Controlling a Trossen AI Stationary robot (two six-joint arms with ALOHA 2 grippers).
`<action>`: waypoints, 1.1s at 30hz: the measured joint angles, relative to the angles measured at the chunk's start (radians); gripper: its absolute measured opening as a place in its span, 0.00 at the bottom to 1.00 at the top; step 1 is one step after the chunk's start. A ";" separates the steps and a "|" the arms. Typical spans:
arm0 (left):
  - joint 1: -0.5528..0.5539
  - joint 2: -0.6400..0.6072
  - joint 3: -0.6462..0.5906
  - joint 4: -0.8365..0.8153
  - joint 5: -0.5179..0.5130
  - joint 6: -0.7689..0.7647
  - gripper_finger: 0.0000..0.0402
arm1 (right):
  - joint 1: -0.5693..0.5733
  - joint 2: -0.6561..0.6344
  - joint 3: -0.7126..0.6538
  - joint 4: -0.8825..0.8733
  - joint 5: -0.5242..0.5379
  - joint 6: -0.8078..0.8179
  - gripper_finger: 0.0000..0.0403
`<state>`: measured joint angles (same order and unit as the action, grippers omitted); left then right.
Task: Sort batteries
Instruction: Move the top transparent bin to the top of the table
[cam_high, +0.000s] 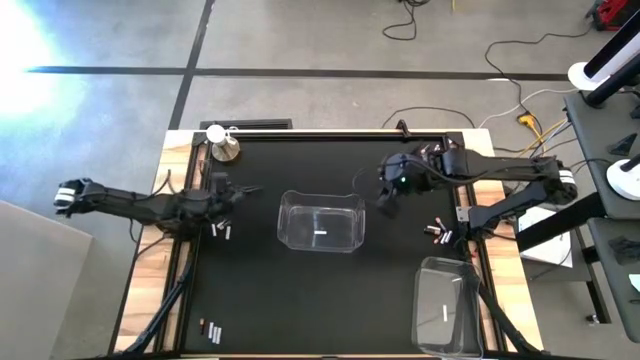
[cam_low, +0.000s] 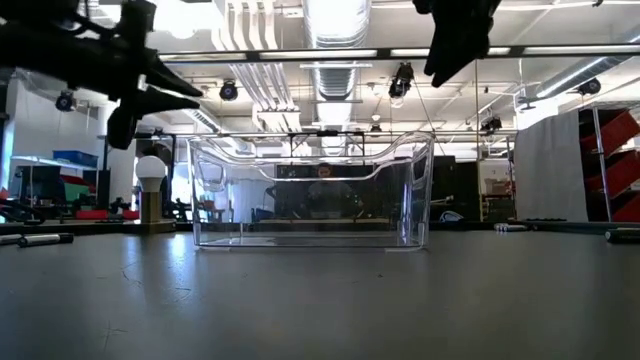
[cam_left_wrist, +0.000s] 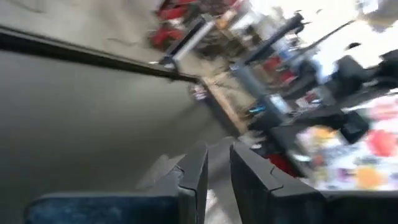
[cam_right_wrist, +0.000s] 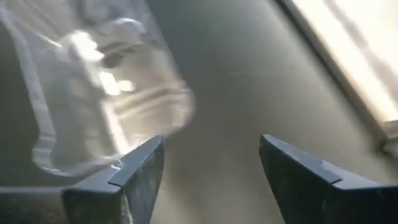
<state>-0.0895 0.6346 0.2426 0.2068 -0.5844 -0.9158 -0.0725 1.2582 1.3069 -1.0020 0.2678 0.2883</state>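
Observation:
A clear bin (cam_high: 320, 222) stands mid-table with one silvery battery (cam_high: 320, 236) on its floor. Loose batteries lie on the black mat in little groups: beside my left arm (cam_high: 223, 230), near the front left (cam_high: 210, 330), and dark, red-marked ones on the right (cam_high: 437, 233). My left gripper (cam_high: 243, 188) hovers left of the bin, pointing nearly level toward it, fingers almost together with nothing between them. My right gripper (cam_high: 385, 198) hangs high over the mat just right of the bin, open, with nothing between its fingers (cam_right_wrist: 140, 171). My left gripper holds nothing between its two fingers (cam_left_wrist: 196, 177).
A second clear bin (cam_high: 448, 305) with one battery stands at the front right corner. A silver knob with a white ball (cam_high: 220, 140) sits at the far left. Bare mat lies in front of the centre bin.

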 joint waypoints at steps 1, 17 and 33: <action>0.001 0.047 0.027 -0.024 -0.003 -0.008 0.13 | -0.011 -0.006 0.008 -0.012 0.027 -0.048 0.66; 0.005 0.788 0.749 -0.957 0.127 -0.498 0.43 | -0.076 -0.122 -0.001 -0.084 0.093 -0.237 0.80; 0.028 1.078 0.889 -1.082 0.381 -0.567 0.37 | -0.076 -0.226 -0.028 -0.104 0.092 -0.177 0.73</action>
<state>-0.0611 1.7125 1.1313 -0.8753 -0.2034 -1.4825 -0.1490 1.0323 1.2792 -1.1059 0.3600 0.1110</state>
